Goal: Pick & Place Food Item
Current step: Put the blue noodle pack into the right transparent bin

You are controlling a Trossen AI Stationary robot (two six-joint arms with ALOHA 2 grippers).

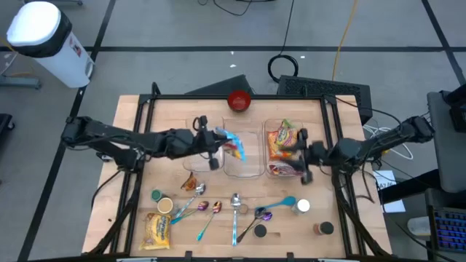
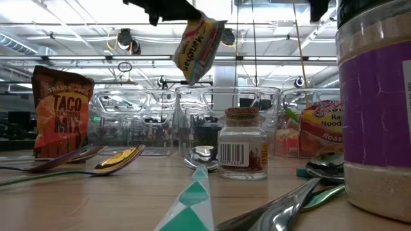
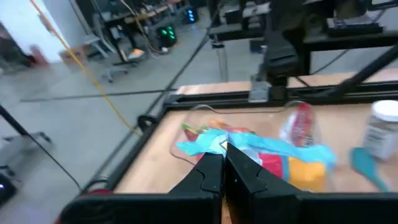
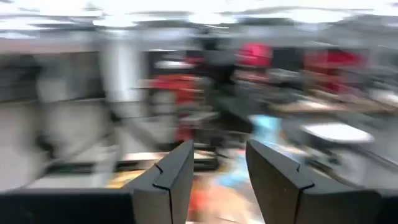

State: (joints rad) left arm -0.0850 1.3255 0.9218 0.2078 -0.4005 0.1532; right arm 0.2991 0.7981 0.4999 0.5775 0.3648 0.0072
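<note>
Right up against the low camera stands a big shaker jar (image 2: 376, 109) with a purple label, none of its print legible, and a teal-and-white utensil handle (image 2: 192, 202) pokes in at the foot of the shot; just behind them a small cork-topped spice jar (image 2: 242, 144) shows only a barcode. Off to the side a brown packet (image 2: 62, 112) stands upright reading "TACO MIX" in bold orange, and on the other side a noodle packet (image 2: 318, 125) sits in the end clear container (image 1: 287, 149), its label giving "Noodle" and part of "Roast". Now the action: the left gripper (image 1: 212, 149) has its jaws together, clamped on the top edge of a ramen packet (image 2: 198, 48), and the packet hangs lifted in the air, long axis near vertical and slightly tilted, straight below the jaws. From overhead it hovers over the near wall of the middle clear container (image 1: 244, 164), but the coming move looks like a handover, with the right gripper coming in to take the packet before the left lets go. The right gripper (image 1: 304, 156) hangs over the end container, jaws partly apart and nothing visibly between them. Farthest back, a red bowl (image 1: 239, 101) sits at the rear of the tabletop (image 1: 138, 182)
</note>
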